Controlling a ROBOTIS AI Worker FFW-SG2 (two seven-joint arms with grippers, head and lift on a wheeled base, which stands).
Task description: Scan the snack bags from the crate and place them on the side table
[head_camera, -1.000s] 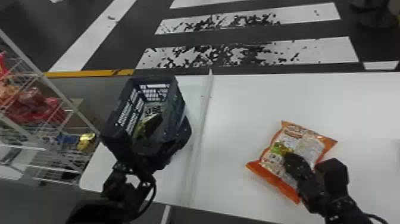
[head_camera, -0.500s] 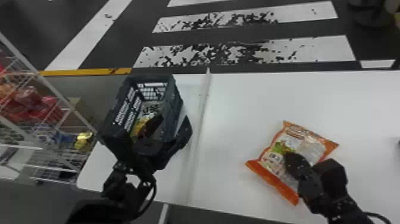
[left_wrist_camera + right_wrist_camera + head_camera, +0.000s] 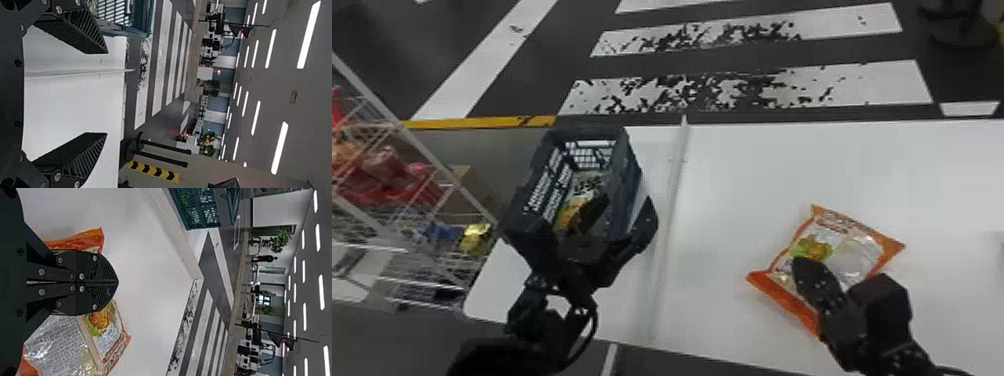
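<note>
- Snack bag (image 3: 847, 255), one: orange ends, pale middle; lying flat on the white worktop (image 3: 757, 170), to the right of a raised pale strip (image 3: 674, 200).
- Bag markings: lettering near one end; food picture (image 3: 101, 319), orange-brown on green leaves; block of fine dark print (image 3: 58, 344) on a silvery panel, seen in the right wrist view.
- Right tool (image 3: 801, 264): two black fingers pressed together at the tips, poised over the bag, which shows on both sides of them; whether they touch it cannot be told.
- Left tool (image 3: 629, 200): fingers spread wide, gap unfilled; at the near end of the crate, contact with it uncertain.
- Crate (image 3: 627, 175): dark, slotted walls, on the left of the strip. Contents: a yellow packet (image 3: 567, 215) and a piece with black-and-white patterning (image 3: 588, 184).
- Wire rack (image 3: 414, 142), left edge: red packets (image 3: 397, 175) and a yellow, shiny packet (image 3: 477, 237).
- Floor: dark, with broad white stripes (image 3: 852, 85).
</note>
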